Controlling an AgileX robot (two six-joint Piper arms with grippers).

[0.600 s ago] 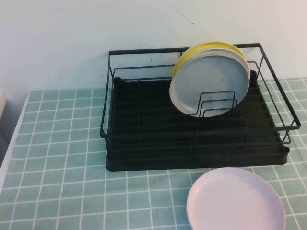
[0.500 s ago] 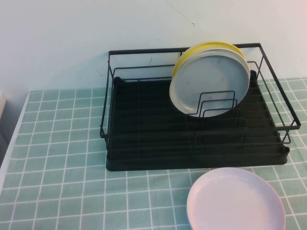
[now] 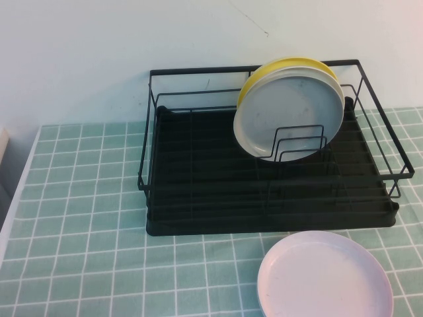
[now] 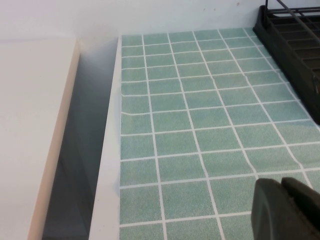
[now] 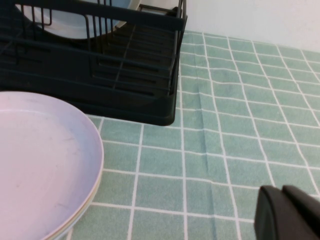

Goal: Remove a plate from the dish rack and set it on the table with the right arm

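The light grey plate (image 3: 291,109) stands upright in the loops of the black dish rack (image 3: 198,198), at its back right; part of it shows in the right wrist view (image 5: 70,27). Neither arm shows in the high view. My right gripper (image 5: 282,192) hangs well above the green tiled table (image 3: 86,218) to the right of the rack's front corner (image 5: 165,112), its jaws pressed together and empty. My left gripper (image 4: 281,184) is over bare tiles left of the rack (image 4: 295,45), jaws together and empty.
A yellow plate (image 3: 264,69) stands right behind the grey one. A pale pink plate (image 3: 324,277) lies flat on the table in front of the rack, also in the right wrist view (image 5: 35,160). The table's left edge (image 4: 107,165) drops into a gap beside a cream surface (image 4: 30,125).
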